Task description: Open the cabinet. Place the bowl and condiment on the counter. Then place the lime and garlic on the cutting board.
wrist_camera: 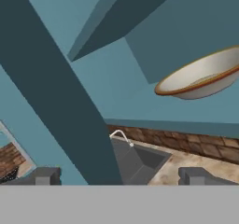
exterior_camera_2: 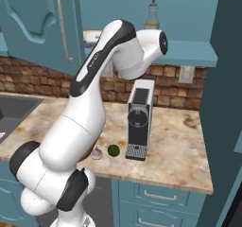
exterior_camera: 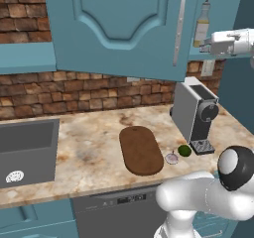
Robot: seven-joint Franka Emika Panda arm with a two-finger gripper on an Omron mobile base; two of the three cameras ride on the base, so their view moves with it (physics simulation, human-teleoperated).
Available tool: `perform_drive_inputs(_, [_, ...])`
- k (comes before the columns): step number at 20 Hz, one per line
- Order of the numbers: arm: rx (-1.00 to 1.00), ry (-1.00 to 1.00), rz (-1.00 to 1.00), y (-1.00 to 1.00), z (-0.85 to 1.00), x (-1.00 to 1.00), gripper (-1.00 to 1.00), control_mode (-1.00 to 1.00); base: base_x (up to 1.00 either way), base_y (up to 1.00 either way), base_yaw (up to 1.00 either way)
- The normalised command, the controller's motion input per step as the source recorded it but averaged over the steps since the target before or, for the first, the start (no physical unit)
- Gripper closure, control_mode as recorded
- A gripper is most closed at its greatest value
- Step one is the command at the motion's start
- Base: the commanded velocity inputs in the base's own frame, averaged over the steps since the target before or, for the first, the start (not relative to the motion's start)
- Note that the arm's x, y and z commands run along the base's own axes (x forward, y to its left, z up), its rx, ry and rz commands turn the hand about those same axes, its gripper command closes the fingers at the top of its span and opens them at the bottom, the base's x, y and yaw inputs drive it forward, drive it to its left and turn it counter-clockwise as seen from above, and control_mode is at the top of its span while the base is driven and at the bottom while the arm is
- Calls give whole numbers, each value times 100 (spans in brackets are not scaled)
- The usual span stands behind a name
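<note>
Bowl (wrist_camera: 203,76), wide, shallow, cream inside with brown rim, sits on the open teal cabinet's (exterior_camera: 119,29) shelf. Likely rigid, slick, breakable; I'd pinch its rim. My gripper (wrist_camera: 119,176) gapes, empty.

The cabinet (exterior_camera: 119,24) hangs above the counter (exterior_camera: 89,148), door swung open; the condiment (exterior_camera: 202,24) and bowl (wrist_camera: 205,73) stand on its shelf. On the counter, sink (exterior_camera: 27,150) left, then cutting board (exterior_camera: 141,150), garlic (exterior_camera: 171,158), lime (exterior_camera: 184,150), with the coffee machine (exterior_camera: 196,115) just behind the lime.
</note>
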Motion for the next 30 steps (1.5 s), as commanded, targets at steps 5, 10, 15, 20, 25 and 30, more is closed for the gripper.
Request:
perform_drive_inputs(5, [4,7,3,8,-4,34,-100,-100,0,0,0])
perform_drive_inputs(10, [6,5,3,8,-4,31,-100,-100,0,0,0])
perform_drive_inputs(15, [5,1,4,13,0,10,-100,-100,0,0,0])
perform_drive_inputs(20, [2,0,1,23,0,0,-100,-100,0,0,0])
perform_drive_inputs(25, [0,0,0,29,1,-14,-100,-100,0,0,0])
perform_drive_inputs(30, [0,-1,2,21,0,-49,-100,-100,0,0,0])
